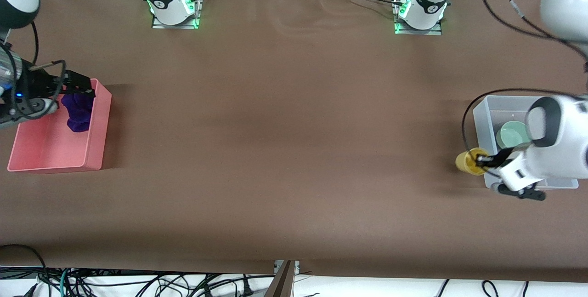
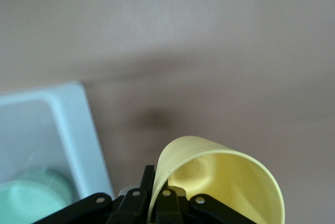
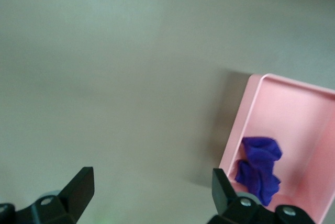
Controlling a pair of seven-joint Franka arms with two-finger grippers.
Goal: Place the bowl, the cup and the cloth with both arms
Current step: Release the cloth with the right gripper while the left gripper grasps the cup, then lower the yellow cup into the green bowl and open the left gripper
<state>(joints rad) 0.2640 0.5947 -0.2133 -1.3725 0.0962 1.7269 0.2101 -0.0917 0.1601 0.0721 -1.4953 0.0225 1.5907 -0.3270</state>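
My left gripper is shut on the rim of the yellow cup, one finger inside and one outside. It holds the cup over the table, just beside the pale grey bin. The green bowl sits in that bin. The left wrist view shows the gripper, cup, bowl and bin wall. My right gripper is open and empty above the pink bin. The purple cloth lies crumpled in the pink bin. The right wrist view shows the gripper, cloth and pink bin.
The brown table stretches wide between the two bins. The pink bin stands at the right arm's end and the grey bin at the left arm's end. Black cables trail from both arms near the bins.
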